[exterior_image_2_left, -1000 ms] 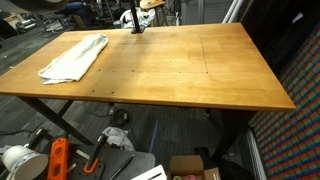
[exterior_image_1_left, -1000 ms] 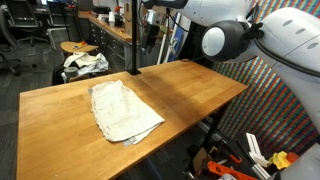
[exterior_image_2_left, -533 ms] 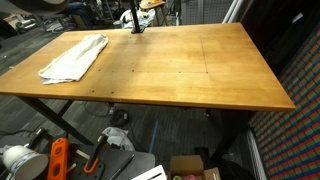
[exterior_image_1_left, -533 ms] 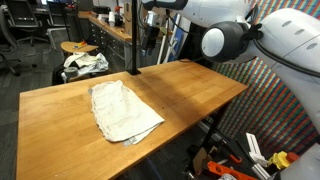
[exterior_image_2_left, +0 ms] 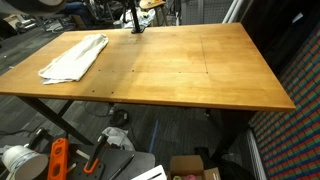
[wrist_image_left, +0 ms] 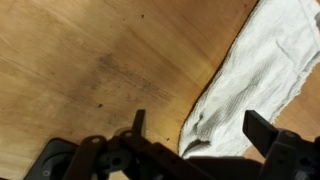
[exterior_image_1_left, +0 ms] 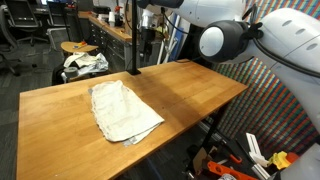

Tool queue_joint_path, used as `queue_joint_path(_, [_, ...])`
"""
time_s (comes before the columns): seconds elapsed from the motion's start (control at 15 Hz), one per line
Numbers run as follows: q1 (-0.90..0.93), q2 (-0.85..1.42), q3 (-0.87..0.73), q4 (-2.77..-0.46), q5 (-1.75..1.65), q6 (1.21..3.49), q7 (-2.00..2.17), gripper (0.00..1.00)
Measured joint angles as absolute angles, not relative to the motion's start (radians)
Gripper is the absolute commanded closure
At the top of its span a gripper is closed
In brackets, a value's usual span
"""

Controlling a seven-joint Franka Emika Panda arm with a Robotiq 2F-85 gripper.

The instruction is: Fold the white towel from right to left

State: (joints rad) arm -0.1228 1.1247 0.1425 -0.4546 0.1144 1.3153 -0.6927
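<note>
— Well, soft, light, limp: rumpled white cloth towel (exterior_image_1_left: 122, 110), lying on brown wooden surface (exterior_image_1_left: 190, 85).
— Black end effector (wrist_image_left: 195, 120) above, spread wide, holding nothing. Probably best pinching a right-edge corner.

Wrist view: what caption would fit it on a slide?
Open gripper over a wooden table, with a rumpled white towel lying below it.

a white towel (exterior_image_1_left: 124, 110) lies on the honey-brown wooden table (exterior_image_1_left: 190, 88).

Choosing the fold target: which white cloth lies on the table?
The white towel spread on the wooden table; the crumpled cloth sits beyond its far edge.
</note>
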Motion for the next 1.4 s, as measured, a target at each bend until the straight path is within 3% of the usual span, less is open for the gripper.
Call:
queue_joint_path(0.47, [-0.071, 1.127, 0.17, -0.455, 0.151, 1.25, -0.611, 0.0])
queue_joint_path(0.93, [-0.005, 1.159, 0.158, -0.455, 0.152, 1.449, -0.384, 0.0])
queue_joint_path(1.4, [0.036, 1.211, 0.146, -0.456, 0.134, 1.466, -0.344, 0.0])
